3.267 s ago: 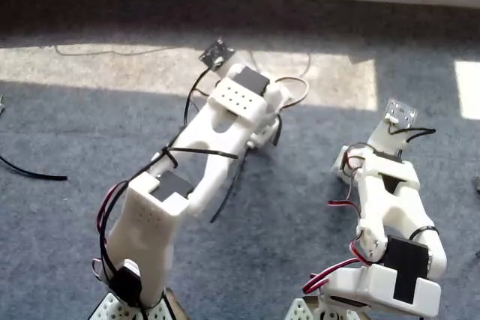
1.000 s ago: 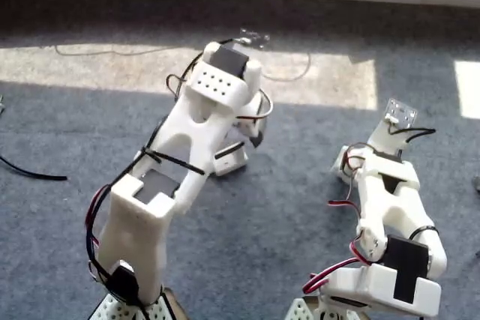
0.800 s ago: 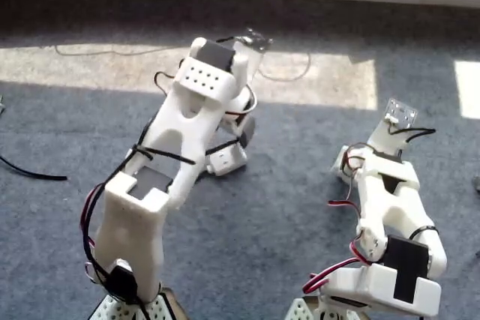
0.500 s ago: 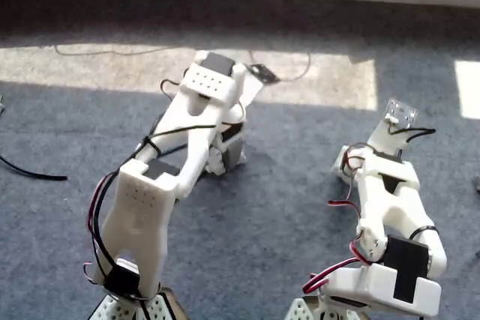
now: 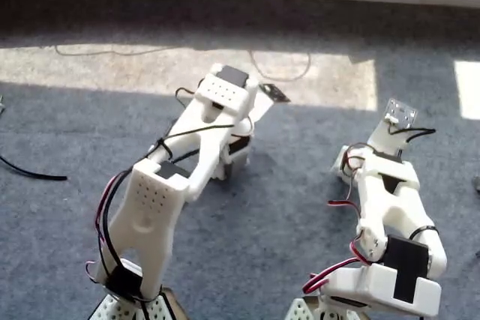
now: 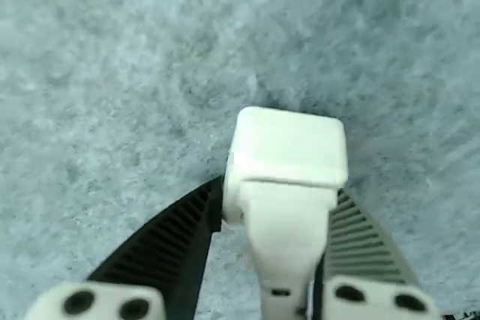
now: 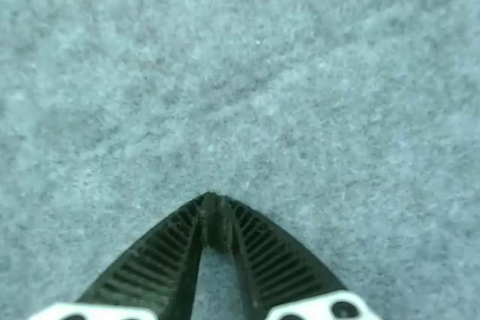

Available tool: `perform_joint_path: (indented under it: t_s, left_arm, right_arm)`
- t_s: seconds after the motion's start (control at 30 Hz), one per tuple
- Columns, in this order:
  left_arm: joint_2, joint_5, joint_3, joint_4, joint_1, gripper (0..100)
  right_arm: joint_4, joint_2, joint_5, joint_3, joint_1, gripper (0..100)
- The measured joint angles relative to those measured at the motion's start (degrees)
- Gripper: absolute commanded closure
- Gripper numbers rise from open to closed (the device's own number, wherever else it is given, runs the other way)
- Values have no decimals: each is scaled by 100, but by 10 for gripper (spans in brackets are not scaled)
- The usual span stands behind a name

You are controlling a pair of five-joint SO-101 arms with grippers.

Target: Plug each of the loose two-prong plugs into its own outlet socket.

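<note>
One white plug (image 6: 289, 157) is between the ribbed fingers (image 6: 180, 230) of the left pincer (image 6: 279, 192). Its blocky head juts past their tips, over the grey carpet (image 6: 112, 58). Well apart from it, the right pincer (image 7: 216, 224) has its fingers pressed together on nothing, with the tips pointing down at the same carpet.

Left arm (image 5: 196, 148) extended low; left gripper (image 6: 277, 198) closing on what looks like a white plug (image 6: 289, 144). Right arm (image 5: 390, 207) folded, right gripper (image 7: 215, 224) pinched closed.
</note>
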Motion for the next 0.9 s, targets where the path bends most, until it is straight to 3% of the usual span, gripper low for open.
perform_joint_path:
  t_s: [0.2,0.3,0.43,0.57,0.7,0.9]
  left_arm:
    - [0,35,0,-53,44,920]
    - [9,431,-255,-211,35,920]
    - [18,1099,-1415,-404,-167,921]
    - [18,1116,-3051,-475,-466,922]
    - [18,1037,-3991,-1011,-624,922]
    - [273,1037,-4097,-2110,-932,920]
  right_arm:
    - [0,0,0,0,0,992]
    - [0,0,0,0,0,992]
    - [0,0,0,0,0,992]
    - [0,0,0,0,0,992]
    - [0,0,0,0,0,992]
    - [0,0,0,0,0,992]
